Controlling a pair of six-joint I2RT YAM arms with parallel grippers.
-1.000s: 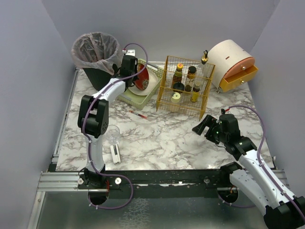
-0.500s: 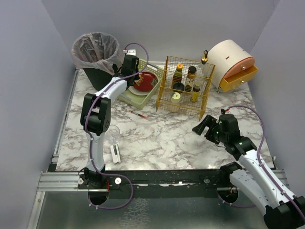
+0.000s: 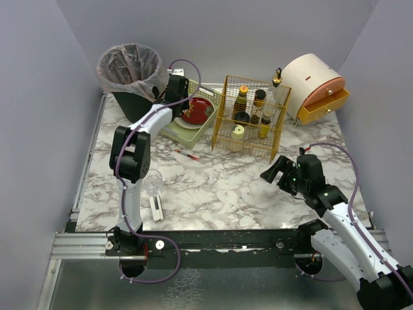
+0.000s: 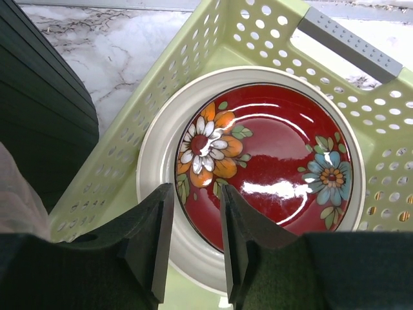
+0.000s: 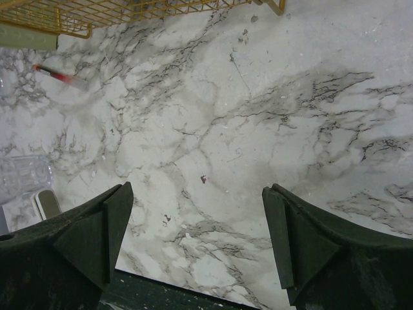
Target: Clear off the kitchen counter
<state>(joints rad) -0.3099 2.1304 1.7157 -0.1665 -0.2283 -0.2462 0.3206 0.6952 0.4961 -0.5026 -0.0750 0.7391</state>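
Far left, at the back: a black bin (image 3: 129, 74). Just beside it, reaches the left arm far out and hangs the left gripper (image 4: 195, 213) over a red plate (image 4: 271, 155) in the green tray (image 4: 193, 71), jaws a little apart, pinching nothing. Under it all, the table (image 3: 219, 187): hard, smooth, likely slippery, not for lifting. Better to grab the small things on it: the glass (image 3: 153, 181), likely easy to break, and the thin red pen (image 3: 188, 155), likely light. On the right, bends the arm above bare table, right gripper (image 5: 197, 206) spread wide, holding nothing.

One counter (image 3: 245, 194), one bin (image 3: 129, 72), two plates (image 3: 195, 112), one rack (image 3: 248, 143), one pen (image 3: 188, 155)
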